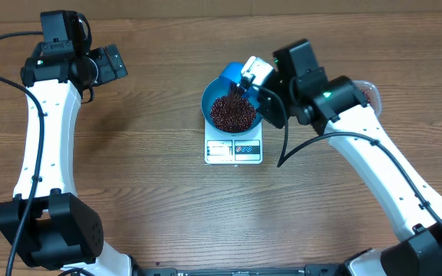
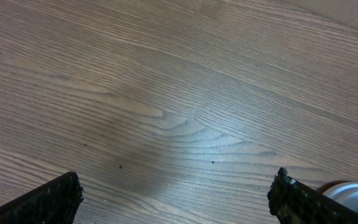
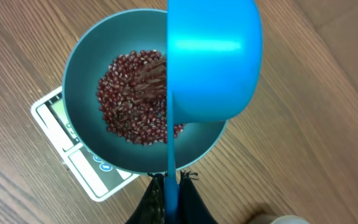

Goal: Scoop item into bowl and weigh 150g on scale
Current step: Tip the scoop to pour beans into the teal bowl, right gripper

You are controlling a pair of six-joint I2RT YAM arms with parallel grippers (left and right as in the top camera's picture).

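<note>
Beans (image 3: 126, 93) pour from scoop (image 3: 213, 62), pinched by right claw (image 3: 173, 190), into bowl (image 3: 81, 74) on scale (image 3: 82, 175); scale print unreadable; left claw (image 2: 176, 198) gapes.

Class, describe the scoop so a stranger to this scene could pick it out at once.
Find the white scale in the middle of the wooden table, with a blue bowl of red-brown beans on it. Tilted over that bowl, held by the right arm's fingers, is the scoop: smaller, brighter blue, with a thin handle.
</note>
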